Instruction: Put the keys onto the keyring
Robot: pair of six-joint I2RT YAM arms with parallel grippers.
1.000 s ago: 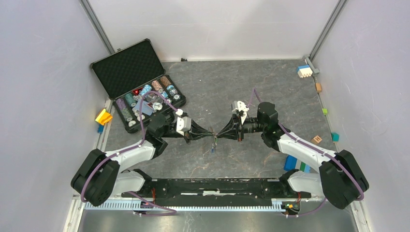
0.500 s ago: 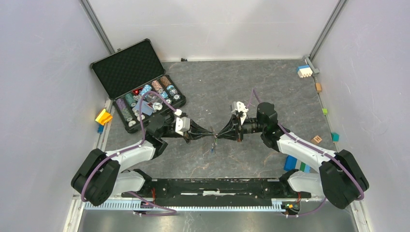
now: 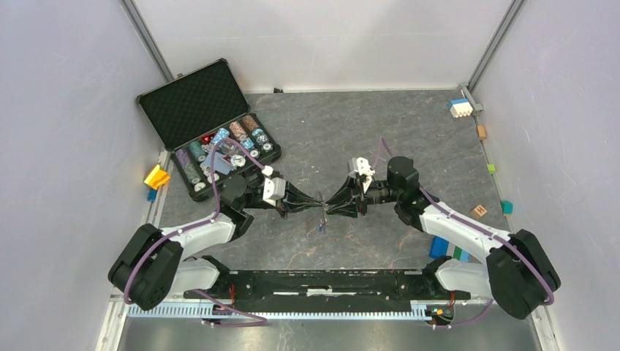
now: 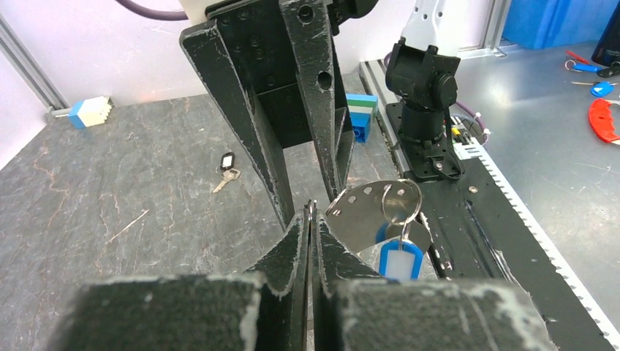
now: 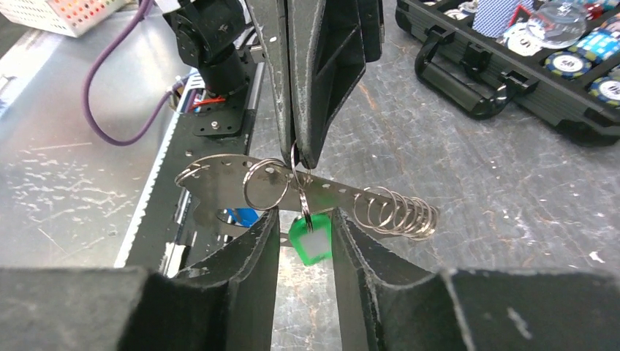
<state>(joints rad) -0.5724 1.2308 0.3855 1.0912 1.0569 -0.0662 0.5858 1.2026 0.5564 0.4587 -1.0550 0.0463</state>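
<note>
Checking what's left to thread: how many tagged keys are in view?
3. The blue-tagged key and green-tagged key hang by the keyring at the tips of the left end effector. The black-tagged key lies alone on the table. None appears hidden.

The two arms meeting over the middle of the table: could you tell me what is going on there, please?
The left gripper is shut on the metal keyring, a flat holed strip with wire rings, held above the grey table. A green-tagged key and a blue-tagged key hang from it. The right gripper faces it, jaws open either side of the green-tagged key. A black-tagged key lies on the table, not yet threaded.
</note>
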